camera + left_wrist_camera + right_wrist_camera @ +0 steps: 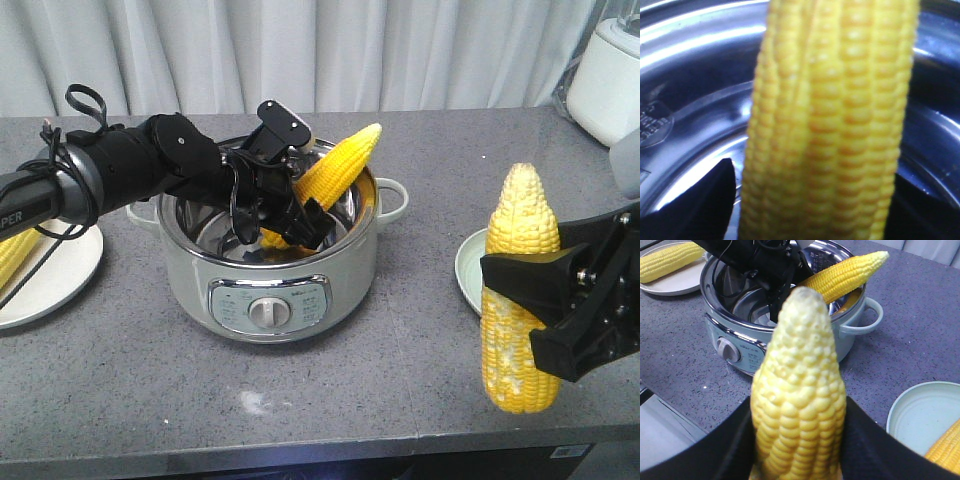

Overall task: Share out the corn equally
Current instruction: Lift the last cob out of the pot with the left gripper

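Observation:
In the front view my right gripper (528, 305) is shut on a corn cob (520, 290) with pale whitish patches, held upright above the table in front of a pale green plate (468, 272). The right wrist view shows that cob (800, 405) between the black fingers (735, 440), and another cob (946, 450) lying on the plate (920, 412). My left gripper (300, 218) reaches into the pot (270, 290), its fingers either side of a tilted cob (340, 165) whose tip sticks over the rim. In the left wrist view a slim gap shows between that cob (830, 125) and the left finger (695, 200).
A white plate (45, 275) at the far left carries one more cob (14, 252). A white blender base (610, 80) stands at the back right. The pot has side handles (395, 198) and a front dial (267, 312). The table's front edge is close.

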